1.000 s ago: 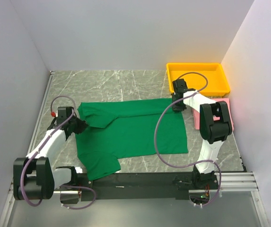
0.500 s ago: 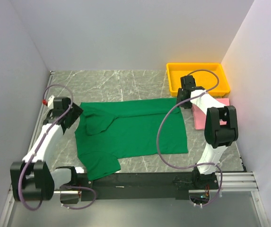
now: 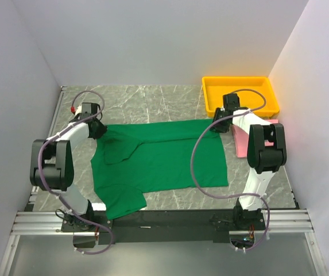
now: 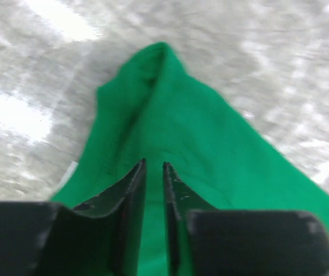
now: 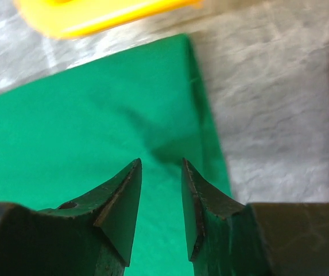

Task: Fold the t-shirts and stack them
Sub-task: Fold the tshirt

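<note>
The dark green t-shirt (image 3: 158,158) lies spread flat mid-table, its left sleeve folded inward. My left gripper (image 3: 98,130) is over the shirt's far-left corner. In the left wrist view (image 4: 154,164) its jaws stand a narrow gap apart, with green cloth (image 4: 210,132) showing between and beyond them. My right gripper (image 3: 216,127) is over the shirt's far-right corner. In the right wrist view (image 5: 161,161) it is open and empty just above the cloth (image 5: 84,115). The folded pink t-shirt (image 3: 242,144) lies at the right, partly hidden under my right arm.
A yellow tray (image 3: 242,80) stands at the back right, just beyond my right gripper, and its edge shows in the right wrist view (image 5: 95,17). White walls close in the table on the left, back and right. Cables loop over both arms.
My left gripper has moved back a little to the shirt's far-left corner. My right gripper shifted slightly but stayed near the far-right corner.
</note>
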Controlling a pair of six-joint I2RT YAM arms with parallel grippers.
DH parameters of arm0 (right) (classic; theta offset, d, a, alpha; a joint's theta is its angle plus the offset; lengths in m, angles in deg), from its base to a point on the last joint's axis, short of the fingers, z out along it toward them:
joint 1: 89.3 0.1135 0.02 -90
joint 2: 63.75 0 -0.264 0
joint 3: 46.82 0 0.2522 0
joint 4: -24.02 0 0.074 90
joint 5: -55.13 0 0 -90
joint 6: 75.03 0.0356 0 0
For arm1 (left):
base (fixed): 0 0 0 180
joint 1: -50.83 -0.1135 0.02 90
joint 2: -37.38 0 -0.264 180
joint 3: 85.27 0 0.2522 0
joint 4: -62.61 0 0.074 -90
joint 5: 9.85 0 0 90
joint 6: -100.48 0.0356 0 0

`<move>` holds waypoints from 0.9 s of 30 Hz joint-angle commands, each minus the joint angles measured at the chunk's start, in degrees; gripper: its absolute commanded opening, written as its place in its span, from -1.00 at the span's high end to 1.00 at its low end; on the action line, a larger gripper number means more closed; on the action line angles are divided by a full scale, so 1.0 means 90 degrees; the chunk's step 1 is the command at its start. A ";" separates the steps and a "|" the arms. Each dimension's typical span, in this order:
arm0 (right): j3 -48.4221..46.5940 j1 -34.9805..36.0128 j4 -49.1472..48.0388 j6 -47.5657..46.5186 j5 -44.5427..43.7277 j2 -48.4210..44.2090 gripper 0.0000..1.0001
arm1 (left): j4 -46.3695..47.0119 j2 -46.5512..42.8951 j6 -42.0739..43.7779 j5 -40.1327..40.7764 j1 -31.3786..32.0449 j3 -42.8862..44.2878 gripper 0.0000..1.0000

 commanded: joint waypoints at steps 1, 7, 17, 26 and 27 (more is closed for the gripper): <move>0.0028 -0.0320 -0.0281 0.0305 0.0371 0.0231 0.18 | -0.0106 0.0322 0.0027 0.0495 -0.0128 0.0197 0.56; 0.0165 -0.0614 -0.0193 0.0530 0.0547 0.0368 0.31 | -0.0262 0.0821 0.0144 0.0438 -0.0802 0.0138 0.73; 0.0380 -0.0595 -0.0095 0.0452 0.0215 -0.0265 0.31 | -0.0594 0.0754 0.0613 0.1092 -0.0901 0.0627 0.60; 0.0488 0.0176 -0.0329 0.0276 0.0283 -0.1018 0.21 | -0.0575 -0.0517 0.0896 0.1434 0.0104 0.0548 -0.15; 0.0478 0.0274 -0.0368 0.0296 0.0293 -0.1028 0.21 | -0.0585 -0.0488 0.0887 0.1357 0.0269 0.0597 -0.15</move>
